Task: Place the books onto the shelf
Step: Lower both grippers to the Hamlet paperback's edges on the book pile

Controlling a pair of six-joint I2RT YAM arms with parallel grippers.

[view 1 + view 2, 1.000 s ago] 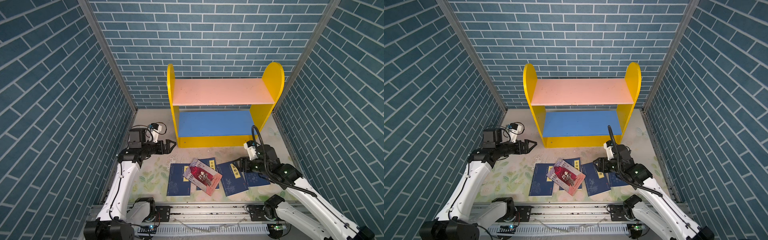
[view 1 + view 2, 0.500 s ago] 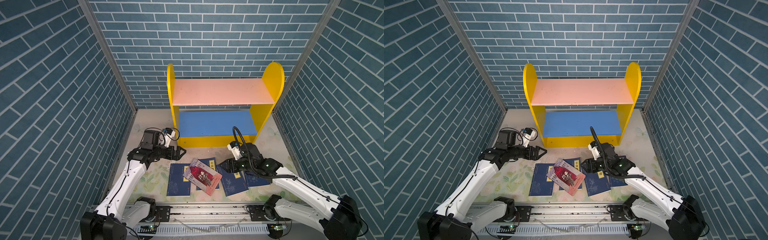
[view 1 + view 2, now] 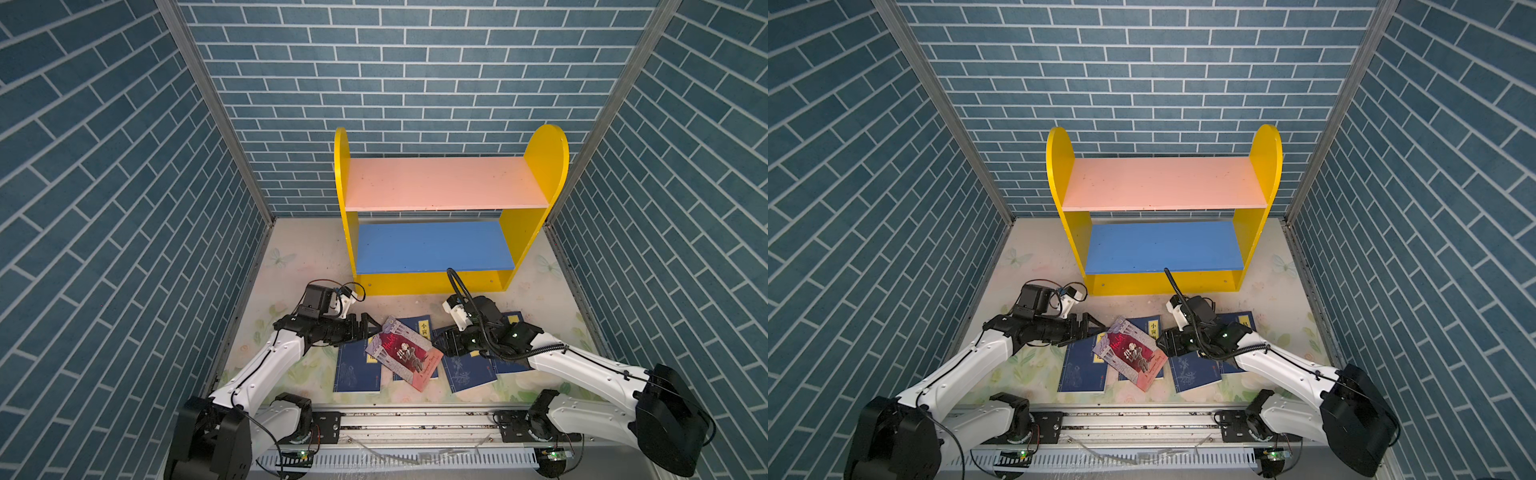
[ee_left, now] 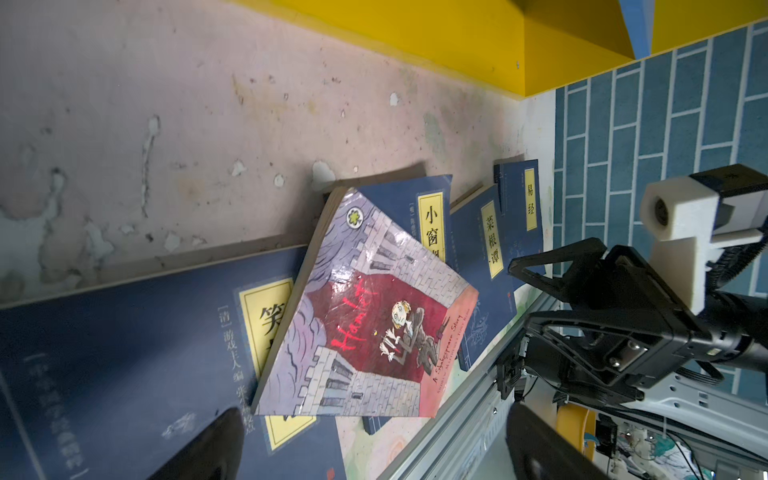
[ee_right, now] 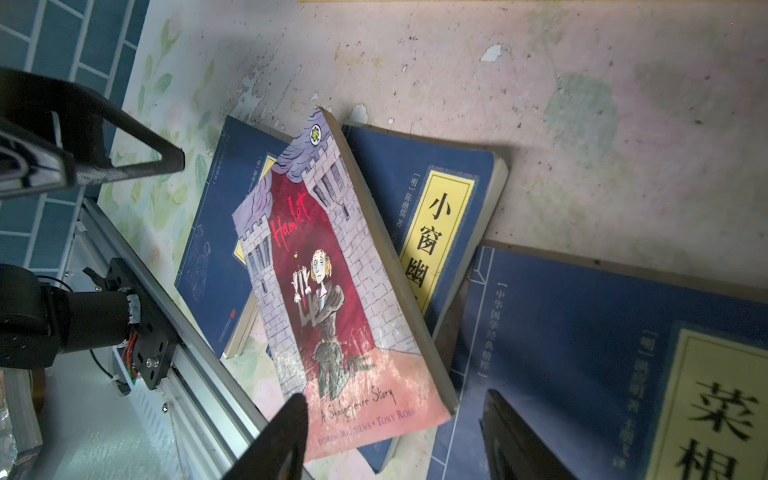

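Observation:
Several books lie flat and overlapping on the floor in front of the shelf (image 3: 449, 183), whose pink and blue boards hold nothing. A grey-and-dark-red book (image 3: 403, 353) (image 5: 332, 270) lies askew on top of navy ones (image 3: 357, 374) (image 3: 469, 370). My left gripper (image 3: 370, 327) (image 4: 374, 446) hangs open at this book's far left corner, apart from it. On the book's right side my right gripper (image 3: 441, 348) (image 5: 395, 436) is open, with one finger over the book's near corner and the other over a navy book (image 5: 582, 353).
Blue brick-patterned walls (image 3: 124, 208) close in the left, back and right. An aluminium rail (image 3: 415, 415) with both arm bases runs along the front edge. A strip of pale flowered floor (image 3: 407, 303) separates the shelf from the books.
Both arms have swung inward from the sides to the grey-and-dark-red book. The right jaws have narrowed a little. The books have not moved.

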